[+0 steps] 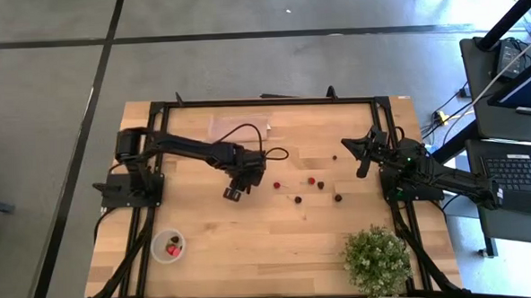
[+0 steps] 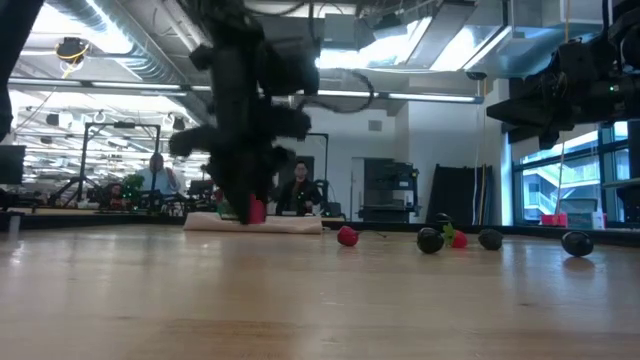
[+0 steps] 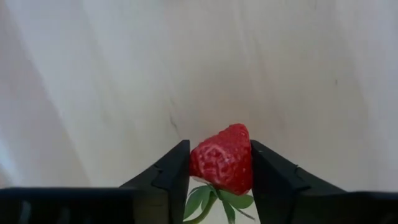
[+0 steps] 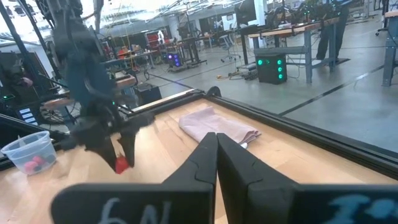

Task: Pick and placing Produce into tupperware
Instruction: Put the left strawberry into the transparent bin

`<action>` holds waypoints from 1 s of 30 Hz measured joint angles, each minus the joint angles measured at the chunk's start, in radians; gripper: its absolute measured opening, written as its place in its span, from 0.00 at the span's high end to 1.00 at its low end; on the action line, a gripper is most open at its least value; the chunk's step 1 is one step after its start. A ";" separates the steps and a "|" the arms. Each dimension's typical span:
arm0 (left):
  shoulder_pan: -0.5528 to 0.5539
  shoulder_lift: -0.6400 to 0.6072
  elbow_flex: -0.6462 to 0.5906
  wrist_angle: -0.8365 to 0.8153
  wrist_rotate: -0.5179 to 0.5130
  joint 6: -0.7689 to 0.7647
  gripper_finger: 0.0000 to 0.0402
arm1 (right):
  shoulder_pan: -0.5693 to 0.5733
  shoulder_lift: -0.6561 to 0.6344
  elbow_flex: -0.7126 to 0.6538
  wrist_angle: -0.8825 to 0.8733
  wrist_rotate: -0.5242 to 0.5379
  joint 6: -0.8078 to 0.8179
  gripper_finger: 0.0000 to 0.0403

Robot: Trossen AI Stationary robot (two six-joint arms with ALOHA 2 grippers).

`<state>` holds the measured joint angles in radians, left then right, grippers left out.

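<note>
1. Your workspace is a pale wooden desk (image 1: 251,230) with a dark frame around it, standing on a grey floor; the low view looks past it into an open workshop where two people sit at benches in the background.
2. The strawberry (image 3: 222,158) you are handling sits between the left gripper (image 1: 232,193) fingers (image 3: 168,174), red body forward and green top toward the wrist; the jaws are closed against both its sides.
3. In the high view that gripper is near the middle of the desk, and the low view shows the berry raised just above the wood.
4. The tupperware (image 1: 168,246) stands near the front left part of the desk, well apart from the left gripper, with red and dark fruit already inside.
5. The loose produce lies in a scatter to the right of the left gripper: a strawberry (image 1: 277,184), another red one (image 1: 310,179), and dark berries (image 1: 297,200) out to one at (image 1: 338,198).
6. The right gripper (image 1: 363,154) waits raised near the right side of the desk, its jaws pressed together with nothing between them.
7. A folded pinkish cloth (image 1: 239,127) lies by the far edge, and a bushy potted plant (image 1: 376,261) stands at the front right corner.
</note>
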<state>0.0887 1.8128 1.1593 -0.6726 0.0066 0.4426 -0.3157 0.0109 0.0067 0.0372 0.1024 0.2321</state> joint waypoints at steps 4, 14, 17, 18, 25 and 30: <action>0.000 -0.064 0.045 -0.183 0.001 -0.046 0.68 | 0.001 0.000 0.000 0.003 -0.001 0.001 0.97; -0.041 -0.250 0.158 -0.695 0.083 -0.272 0.67 | 0.001 0.000 0.000 0.002 0.000 0.011 0.97; -0.076 -0.336 0.148 -0.745 0.155 -0.375 0.68 | 0.001 0.000 0.000 0.002 0.001 0.011 0.97; -0.090 -0.369 0.142 -0.746 0.179 -0.417 0.68 | 0.001 0.000 0.000 0.002 0.001 0.010 0.97; -0.264 -0.574 0.093 -0.730 0.167 -0.794 0.63 | 0.001 0.000 0.000 0.003 0.001 0.020 0.97; -0.426 -0.656 0.039 -0.729 0.100 -1.066 0.67 | 0.001 0.000 0.000 0.008 0.002 0.027 0.97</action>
<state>-0.3371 1.1570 1.1984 -1.4018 0.1065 -0.6233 -0.3149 0.0109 0.0068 0.0455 0.1040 0.2587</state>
